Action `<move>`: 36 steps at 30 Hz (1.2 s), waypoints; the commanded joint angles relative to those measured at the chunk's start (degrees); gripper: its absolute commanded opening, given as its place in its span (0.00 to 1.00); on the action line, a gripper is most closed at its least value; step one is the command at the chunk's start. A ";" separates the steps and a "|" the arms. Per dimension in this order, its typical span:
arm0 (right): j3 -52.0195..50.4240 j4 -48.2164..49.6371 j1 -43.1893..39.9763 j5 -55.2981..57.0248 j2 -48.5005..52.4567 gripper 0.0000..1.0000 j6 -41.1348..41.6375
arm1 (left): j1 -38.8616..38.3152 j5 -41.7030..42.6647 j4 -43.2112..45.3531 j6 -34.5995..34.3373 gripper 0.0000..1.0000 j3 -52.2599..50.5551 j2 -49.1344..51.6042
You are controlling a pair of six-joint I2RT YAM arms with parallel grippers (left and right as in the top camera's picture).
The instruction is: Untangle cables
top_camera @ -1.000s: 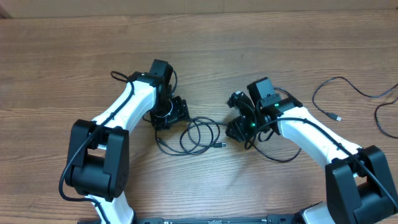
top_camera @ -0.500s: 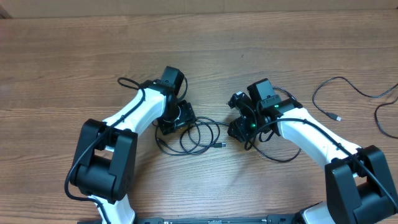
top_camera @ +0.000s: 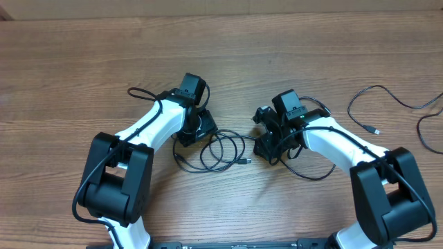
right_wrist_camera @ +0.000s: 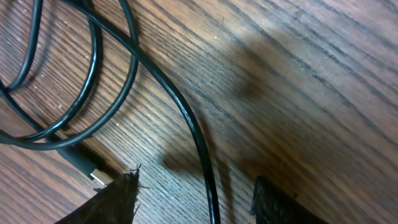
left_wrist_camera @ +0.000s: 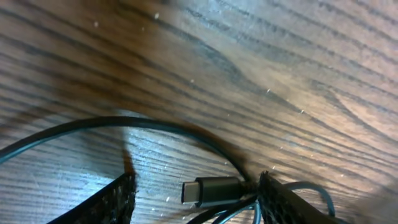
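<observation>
A thin black cable (top_camera: 223, 151) lies in loose loops on the wooden table between my two grippers. My left gripper (top_camera: 196, 133) is at the loops' left end. In the left wrist view it (left_wrist_camera: 196, 200) is open low over the table, with the cable's USB-C plug (left_wrist_camera: 212, 191) lying between its fingers, untouched by the left finger. My right gripper (top_camera: 266, 147) is at the loops' right end. In the right wrist view it (right_wrist_camera: 198, 202) is open, with a strand of the cable (right_wrist_camera: 202, 155) running between its fingers and another plug (right_wrist_camera: 94, 173) beside the left finger.
Two more thin black cables lie at the far right of the table, one ending in a small plug (top_camera: 374, 130), the other (top_camera: 423, 133) curving off the edge. The arms' own thicker wires hang by each wrist.
My left gripper has turned slightly at the left end of the cable loops. My right gripper has barely moved. The loops have not visibly moved.
</observation>
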 commanded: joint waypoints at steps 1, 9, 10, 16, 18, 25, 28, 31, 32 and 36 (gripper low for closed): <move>-0.13 0.42 -0.04 0.31 0.68 0.59 -0.83 | -0.13 -1.44 0.57 -1.40 0.64 -1.64 0.00; -0.13 0.42 -0.04 0.28 0.92 0.60 -0.81 | -0.11 -1.42 1.20 -1.42 0.46 -1.97 0.00; -0.13 0.42 -0.04 0.28 0.92 0.60 -0.81 | -0.13 -1.42 1.42 -1.40 0.44 -1.99 0.00; -0.13 0.42 -0.04 0.31 0.92 0.64 -0.81 | -0.13 -1.66 3.30 -1.42 0.43 -2.08 0.00; -0.13 0.39 -0.04 0.31 0.92 0.64 -0.81 | -0.13 -1.86 3.30 -2.05 0.42 -2.12 0.00; -0.13 0.20 -0.07 0.46 0.92 0.64 -0.83 | -0.13 -2.29 3.10 -2.71 0.31 -2.38 0.00; -0.13 0.15 -0.04 0.96 0.92 0.63 -0.81 | -0.13 -2.29 3.10 -2.71 0.28 -2.38 0.00; -0.13 0.09 -0.04 0.94 0.90 0.62 -0.81 | -0.13 -2.36 3.10 -3.15 0.25 -2.38 0.00; -0.13 0.07 -0.04 0.96 0.90 0.61 -0.81 | -0.13 -2.36 3.10 -3.15 0.24 -2.38 0.00; -0.13 0.07 -0.04 0.96 0.92 0.56 -0.81 | -0.13 -2.36 2.99 -3.13 0.18 -2.38 0.00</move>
